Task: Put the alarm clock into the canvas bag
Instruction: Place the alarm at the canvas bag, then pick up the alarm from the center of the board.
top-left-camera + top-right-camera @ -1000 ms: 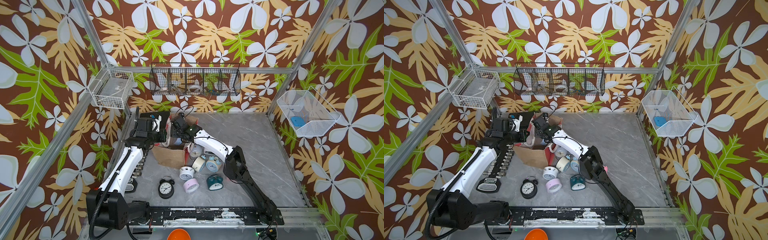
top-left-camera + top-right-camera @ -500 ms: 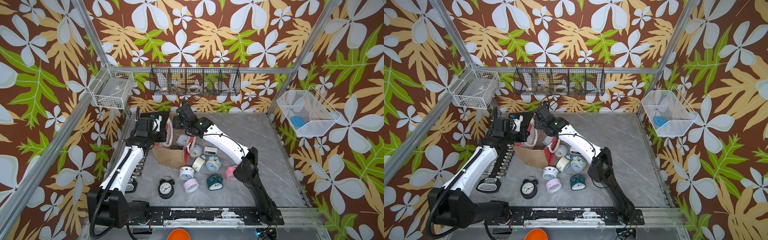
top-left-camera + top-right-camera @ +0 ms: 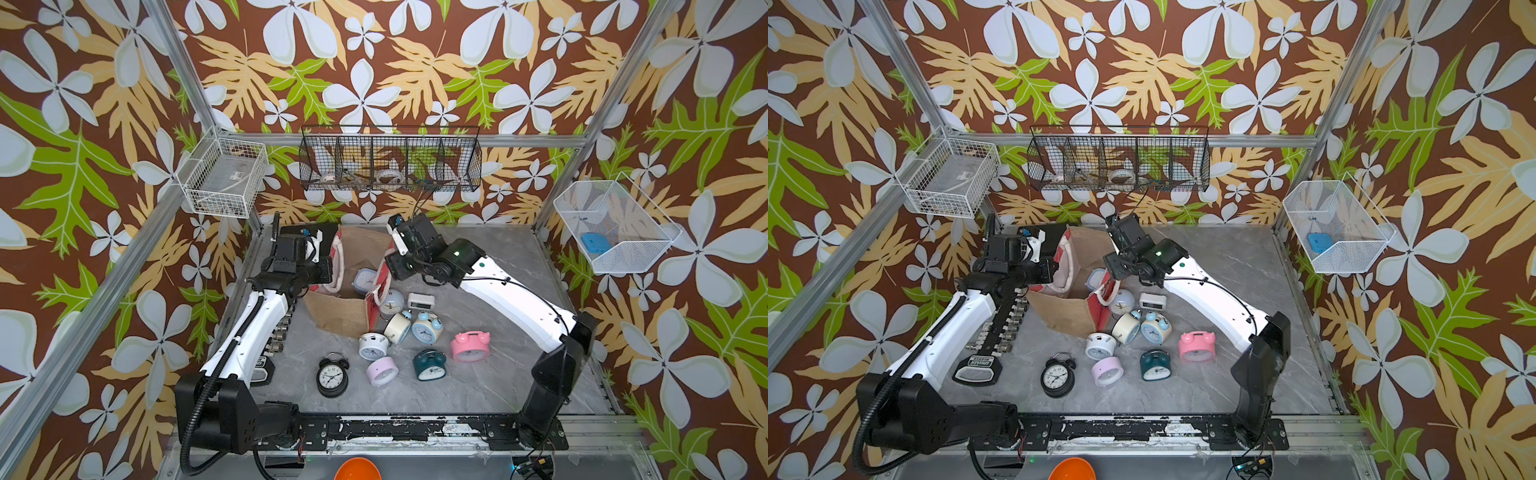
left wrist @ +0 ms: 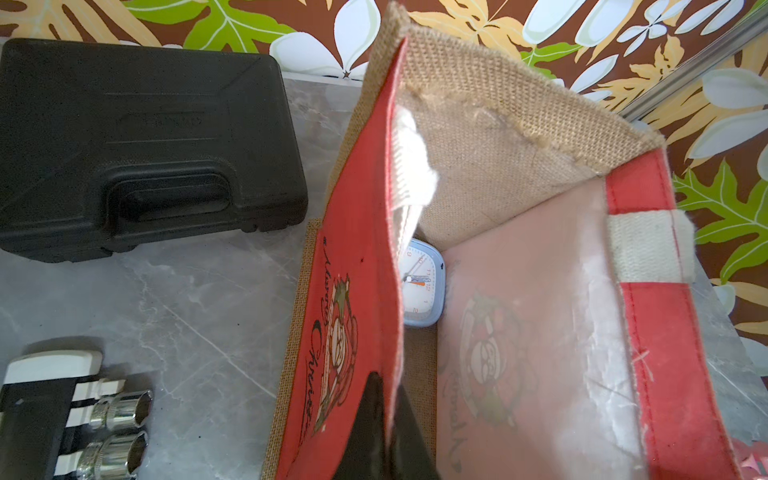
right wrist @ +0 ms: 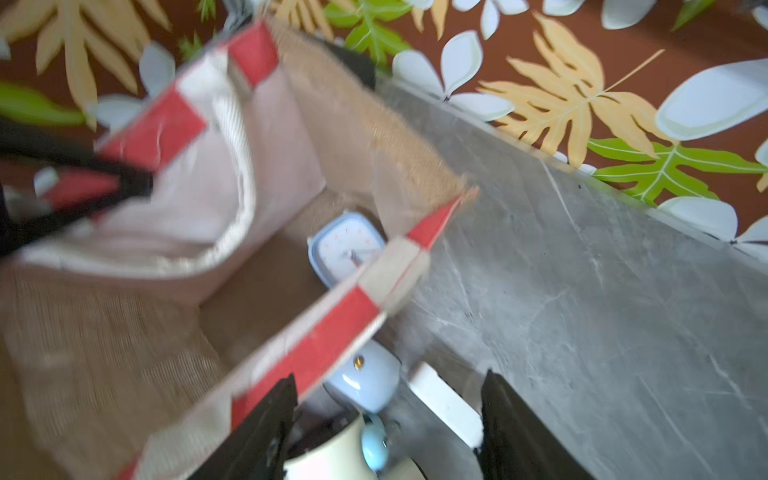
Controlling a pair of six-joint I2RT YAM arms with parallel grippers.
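Moved: right arm (image 3: 511,299) up from canvas bag (image 3: 336,316); alarm clock (image 3: 365,279) inside.
Right jaws: apart, empty, clock below-ahead.
Left jaws: pinching bag rim.

Flowered brown walls (image 3: 374,62) around a grey marbled surface (image 3: 494,388).
Black wire basket (image 3: 390,160) on the back wall; white wire basket (image 3: 224,178) left of it, white mesh bin (image 3: 615,226) right.

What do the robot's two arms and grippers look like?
The left arm and right arm have glossy white tapered links between blocky black joints and bases. A ribbed black hose follows the left; a thin black cable crosses the right, whose wrist shows a green light. The left gripper and right gripper have black fingers.
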